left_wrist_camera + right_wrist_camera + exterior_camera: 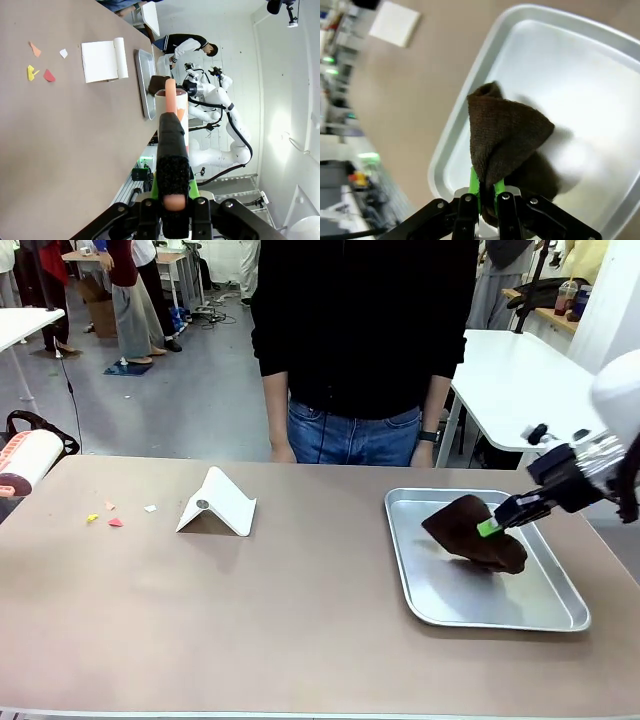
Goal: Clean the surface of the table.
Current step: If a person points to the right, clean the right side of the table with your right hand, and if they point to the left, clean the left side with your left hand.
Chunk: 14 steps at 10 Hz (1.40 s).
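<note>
It looked like a lab or workshop: white work tables (515,380) stood on a bare grey floor (190,405), cables (213,316) trailed across it, people (130,290) stood about.

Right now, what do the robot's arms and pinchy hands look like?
The right arm is white and rounded. The right gripper is black with bright green pads. The left gripper is black too, with green edges.

The taupe table (300,630) holds things in three places, reckoned from its middle — a shiny metal tray (497,624) is at 3 o'clock, a white folded stand (220,505) at 11 o'clock, and small coloured scraps (110,517) at 10 o'clock, near the stand.
</note>
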{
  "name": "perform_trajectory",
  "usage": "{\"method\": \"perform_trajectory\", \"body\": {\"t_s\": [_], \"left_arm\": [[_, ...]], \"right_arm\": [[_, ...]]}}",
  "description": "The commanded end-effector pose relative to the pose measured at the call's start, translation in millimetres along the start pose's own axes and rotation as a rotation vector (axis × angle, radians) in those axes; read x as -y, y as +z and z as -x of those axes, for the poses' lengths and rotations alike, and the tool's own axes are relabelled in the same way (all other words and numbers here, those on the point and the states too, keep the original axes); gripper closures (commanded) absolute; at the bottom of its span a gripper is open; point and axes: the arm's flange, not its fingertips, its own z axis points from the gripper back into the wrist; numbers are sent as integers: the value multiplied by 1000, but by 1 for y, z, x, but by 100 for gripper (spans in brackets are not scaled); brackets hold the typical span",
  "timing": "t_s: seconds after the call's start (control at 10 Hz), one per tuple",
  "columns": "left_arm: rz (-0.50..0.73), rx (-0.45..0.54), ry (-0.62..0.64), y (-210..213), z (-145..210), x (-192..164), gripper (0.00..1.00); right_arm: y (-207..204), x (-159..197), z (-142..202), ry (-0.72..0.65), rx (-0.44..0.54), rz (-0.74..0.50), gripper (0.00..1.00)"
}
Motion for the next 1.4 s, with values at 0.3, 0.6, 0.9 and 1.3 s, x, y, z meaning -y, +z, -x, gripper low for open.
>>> {"method": "perform_trajectory", "body": {"t_s": [0.3, 0.6, 0.9, 1.3], "left_arm": [[12, -10, -19, 0, 2, 4, 100], [12, -10, -19, 0, 2, 4, 100], [12, -10, -19, 0, 2, 4, 100], [12, -10, -19, 0, 2, 4, 100]], "right_arm": [[62, 15, 13, -412, 146, -474, 88], [86, 10, 18, -729, 162, -490, 88], [84, 27, 27, -711, 138, -483, 88], [84, 27, 27, -711, 138, -483, 88]]}}
